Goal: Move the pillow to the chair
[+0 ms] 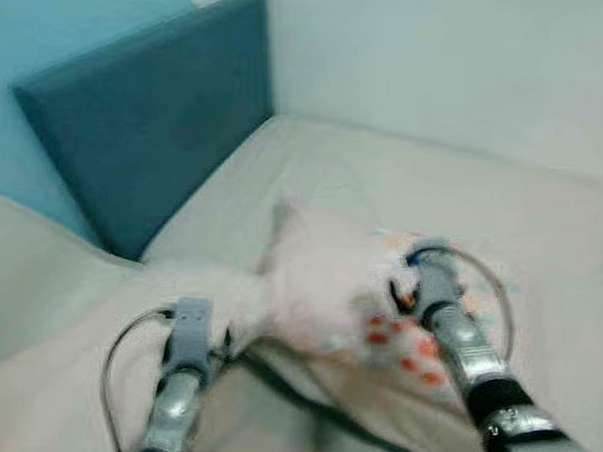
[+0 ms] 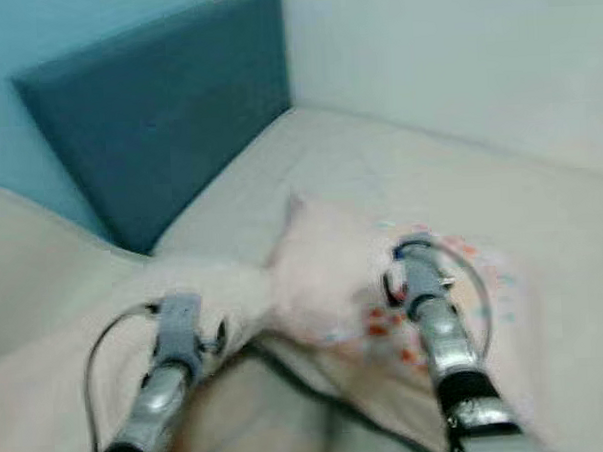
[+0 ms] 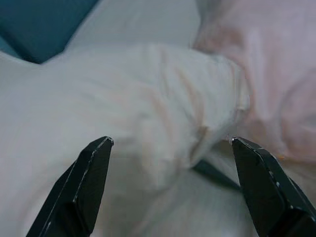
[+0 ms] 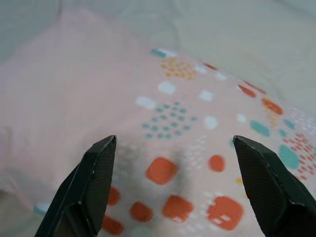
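Pillow (image 1: 329, 285), pale pink with orange and teal spots, lies on the cream bed (image 1: 399, 172) near a blue headboard (image 1: 147, 123); both eye views are blurred. Right gripper (image 4: 173, 148) hovers over it, its 2 fingers spread. Left gripper (image 3: 170, 148), also spread, faces a rumpled white cover (image 3: 123, 108) beside the pillow.

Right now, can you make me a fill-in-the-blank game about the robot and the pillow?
1. The pink pillow has orange and ____ spots.
2. The right tool hangs over the pillow with its fingers ____.
3. The headboard behind the bed is dark ____.
4. The left tool points at a ____ blanket.

Missing words: teal; open; blue; white
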Motion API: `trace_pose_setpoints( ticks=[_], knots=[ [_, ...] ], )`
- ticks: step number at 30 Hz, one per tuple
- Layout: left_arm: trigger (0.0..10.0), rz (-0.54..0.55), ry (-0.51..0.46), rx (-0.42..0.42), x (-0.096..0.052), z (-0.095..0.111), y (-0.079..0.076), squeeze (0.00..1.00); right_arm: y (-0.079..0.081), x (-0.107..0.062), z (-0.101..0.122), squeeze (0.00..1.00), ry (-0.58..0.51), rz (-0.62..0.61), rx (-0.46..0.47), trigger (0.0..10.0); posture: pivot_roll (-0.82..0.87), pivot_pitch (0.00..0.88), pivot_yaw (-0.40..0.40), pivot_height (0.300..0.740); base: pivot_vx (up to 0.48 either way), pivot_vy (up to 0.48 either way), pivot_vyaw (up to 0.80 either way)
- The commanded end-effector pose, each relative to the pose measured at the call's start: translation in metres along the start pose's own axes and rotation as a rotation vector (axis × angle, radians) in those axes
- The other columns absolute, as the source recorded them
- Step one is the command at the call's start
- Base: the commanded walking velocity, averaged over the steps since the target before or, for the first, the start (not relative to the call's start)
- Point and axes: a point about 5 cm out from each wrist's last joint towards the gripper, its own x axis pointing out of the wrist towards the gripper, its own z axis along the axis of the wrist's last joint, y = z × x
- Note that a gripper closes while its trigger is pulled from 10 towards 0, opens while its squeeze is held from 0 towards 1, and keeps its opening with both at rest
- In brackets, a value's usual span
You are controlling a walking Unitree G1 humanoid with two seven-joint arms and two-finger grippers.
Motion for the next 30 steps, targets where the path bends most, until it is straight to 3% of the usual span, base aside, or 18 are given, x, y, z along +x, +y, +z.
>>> trace_pose_setpoints(
  ticks=[1,6,10,12,16,30],
  knots=[
    [10.0,-0.006,0.021,-0.006,-0.002,-0.004,-0.002,0.00,-0.005,-0.002,-0.009,0.00,0.037,-0.014,0.003,10.0,-0.22,0.108,0.049,0.740,0.000,-0.480,-0.78],
    [10.0,-0.009,0.023,-0.003,-0.001,-0.004,-0.003,0.00,-0.007,-0.002,-0.009,0.00,0.039,-0.023,0.026,10.0,-0.22,0.105,0.049,0.740,0.000,-0.480,-0.78],
    [10.0,-0.008,0.027,0.000,-0.001,-0.004,-0.004,0.00,-0.006,-0.002,-0.011,0.00,0.048,-0.007,0.053,10.0,-0.22,0.102,0.050,0.740,0.000,-0.339,0.00],
    [10.0,-0.003,0.031,-0.002,-0.001,-0.004,-0.003,0.00,-0.003,-0.002,-0.012,0.00,0.059,0.010,0.072,10.0,-0.22,0.103,0.051,0.740,0.000,0.000,0.00],
    [10.0,0.021,0.043,-0.007,-0.001,-0.006,0.001,0.00,0.008,-0.002,-0.012,0.00,0.061,0.086,0.193,10.0,-0.23,0.107,0.051,0.740,0.000,0.000,0.00],
    [10.0,0.062,0.053,-0.023,-0.001,-0.008,0.006,0.00,0.032,-0.006,-0.008,0.00,0.031,0.279,0.238,10.0,-0.23,0.120,0.051,0.740,0.000,0.000,0.00]
  ],
)
